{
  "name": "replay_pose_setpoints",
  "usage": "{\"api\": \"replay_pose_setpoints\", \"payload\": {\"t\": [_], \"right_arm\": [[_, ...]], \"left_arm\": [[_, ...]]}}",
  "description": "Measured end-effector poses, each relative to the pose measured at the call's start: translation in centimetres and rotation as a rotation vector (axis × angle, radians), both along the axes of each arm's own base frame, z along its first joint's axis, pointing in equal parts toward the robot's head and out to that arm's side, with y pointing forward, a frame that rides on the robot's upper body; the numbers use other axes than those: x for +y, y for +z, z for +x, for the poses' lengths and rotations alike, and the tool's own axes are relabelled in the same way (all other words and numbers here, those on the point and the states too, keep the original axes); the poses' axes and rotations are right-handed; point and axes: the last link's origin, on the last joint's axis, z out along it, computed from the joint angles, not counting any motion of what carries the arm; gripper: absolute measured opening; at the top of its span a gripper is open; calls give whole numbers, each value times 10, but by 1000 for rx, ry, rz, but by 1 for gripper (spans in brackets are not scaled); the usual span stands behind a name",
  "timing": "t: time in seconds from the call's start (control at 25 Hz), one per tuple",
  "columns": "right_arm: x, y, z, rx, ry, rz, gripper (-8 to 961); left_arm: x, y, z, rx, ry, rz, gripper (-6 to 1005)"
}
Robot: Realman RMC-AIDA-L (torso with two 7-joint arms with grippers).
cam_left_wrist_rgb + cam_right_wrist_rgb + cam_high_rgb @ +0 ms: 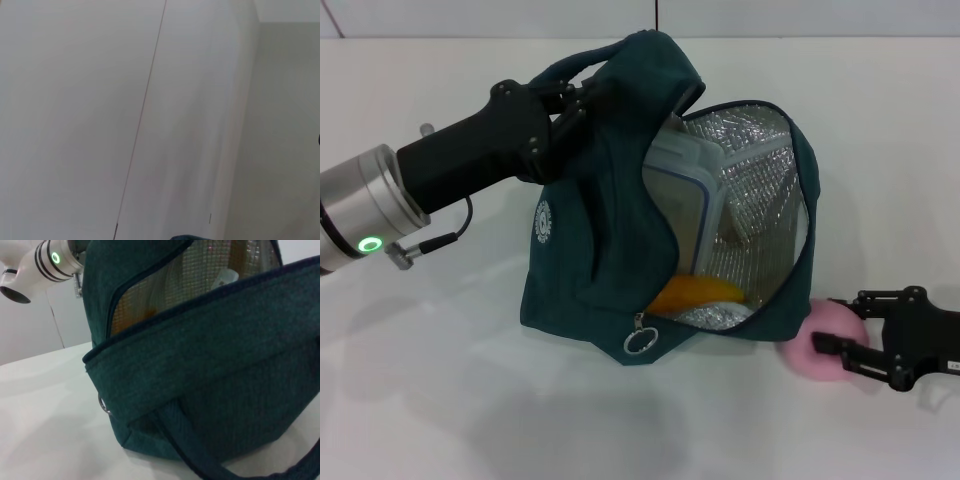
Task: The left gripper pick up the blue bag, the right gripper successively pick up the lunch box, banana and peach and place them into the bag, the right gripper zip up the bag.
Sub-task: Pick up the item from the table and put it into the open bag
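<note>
The blue bag (580, 250) is held by its side in my left gripper (575, 100), which is shut on the fabric, and its base rests on the table. Its mouth is open and shows the silver lining (760, 170). The clear lunch box (685, 190) stands inside, with the yellow banana (695, 292) below it. The pink peach (815, 350) lies on the table just right of the bag. My right gripper (835, 322) is at the peach, jaws spread, one finger over it. The right wrist view shows the bag (225, 365) close up.
The zip pull ring (640, 342) hangs at the bag's lower front corner and also shows in the right wrist view (103, 404). The white table (470, 400) extends in front and to the left. The left wrist view shows only a white wall (150, 100).
</note>
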Motion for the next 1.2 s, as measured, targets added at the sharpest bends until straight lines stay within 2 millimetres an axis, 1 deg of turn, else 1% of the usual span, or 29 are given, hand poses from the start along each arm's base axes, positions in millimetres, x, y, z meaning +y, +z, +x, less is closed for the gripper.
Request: {"api": "replay_pose_setpoints", "payload": {"t": [0.12,0.36,0.44,0.56,0.68,0.72,0.76,0.8,0.92,1.04,1.12,1.2], "right_arm": [[0,7,1,21,-4,27,508],[-1,35,2,134,7,183,352],[-4,47,1,192,25,240,311],[-8,63,-3,271,50,310,299],[-9,75,-15,376,108,370,286],[-6,77,-24,411,140,371,282],[-3,77,-31,436,167,361,278],[2,75,-43,464,204,331,274],[18,65,-71,492,272,216,258],[40,48,-99,454,292,79,234],[52,37,-113,407,286,9,218],[60,27,-124,343,294,-45,200]], "left_arm": [[0,0,0,-1,-1,0,51],[-1,0,-1,-2,3,-1,51],[-2,0,-2,-2,5,-1,51],[-2,0,-2,-2,7,-1,51],[-2,-1,-2,-1,4,0,52],[-1,-1,-1,-1,2,1,52],[-1,-1,-1,0,2,1,52],[-1,-1,0,0,1,1,52],[1,-1,1,2,-2,2,52],[2,-1,3,1,-7,1,52],[2,-1,3,1,-7,1,52],[2,-2,3,1,-7,1,52]]}}
